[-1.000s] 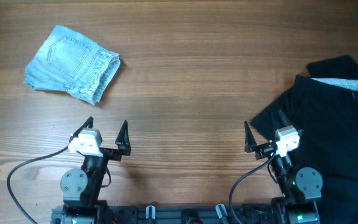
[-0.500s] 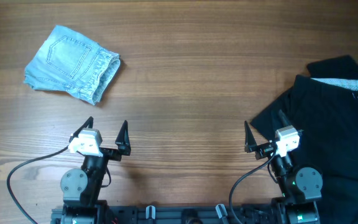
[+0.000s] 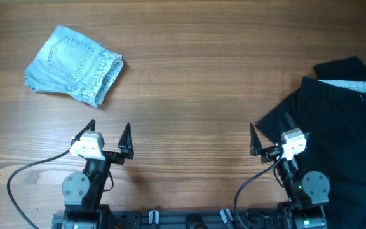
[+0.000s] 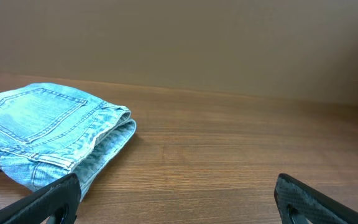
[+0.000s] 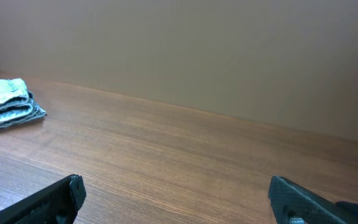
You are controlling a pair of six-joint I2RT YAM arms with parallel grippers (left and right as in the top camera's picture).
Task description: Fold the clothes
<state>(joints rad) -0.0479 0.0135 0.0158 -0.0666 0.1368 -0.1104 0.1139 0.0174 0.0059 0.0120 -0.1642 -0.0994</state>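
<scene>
The light-blue denim shorts (image 3: 75, 65) lie folded into a compact bundle at the table's far left, back pocket up. They also show in the left wrist view (image 4: 48, 137) and small at the left edge of the right wrist view (image 5: 8, 104). My left gripper (image 3: 109, 140) is open and empty near the front edge, well short of the shorts; its fingers frame bare wood in the left wrist view (image 4: 179, 200). My right gripper (image 3: 271, 136) is open and empty at the front right, in the right wrist view (image 5: 176, 198) too.
A larger black garment (image 3: 342, 133) with a grey inner collar lies spread at the table's right side, just beside my right gripper. The wooden table (image 3: 189, 83) stretches between the two garments.
</scene>
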